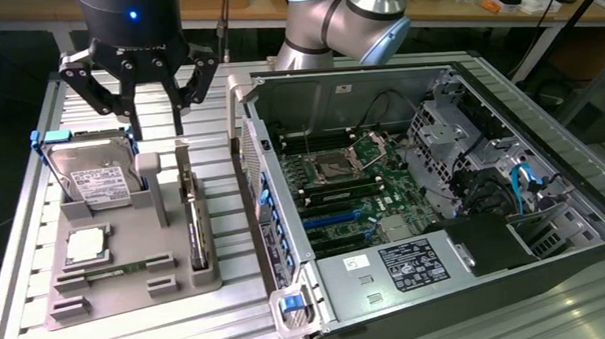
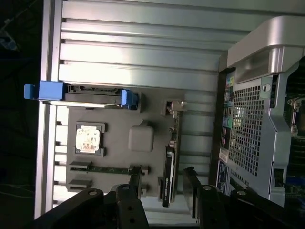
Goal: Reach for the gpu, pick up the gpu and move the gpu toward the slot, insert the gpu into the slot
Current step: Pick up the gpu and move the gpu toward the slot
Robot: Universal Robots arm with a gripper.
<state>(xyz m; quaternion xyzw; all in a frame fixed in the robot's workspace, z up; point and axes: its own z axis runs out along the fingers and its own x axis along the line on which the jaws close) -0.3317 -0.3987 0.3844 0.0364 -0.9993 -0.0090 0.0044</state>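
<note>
Stood on edge in its holder [image 1: 131, 290], the stiff, fragile gpu [image 1: 193, 227] is judged best pinched across its faces; the gripper [image 1: 154, 115] is seen with jaws released.

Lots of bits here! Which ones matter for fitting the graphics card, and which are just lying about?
For the job:
gripper, open, above the gray holder
gpu, standing on edge in the holder
blue slots on the motherboard in the open computer case

Lying about:
hard drive
processor chip
memory stick
</note>
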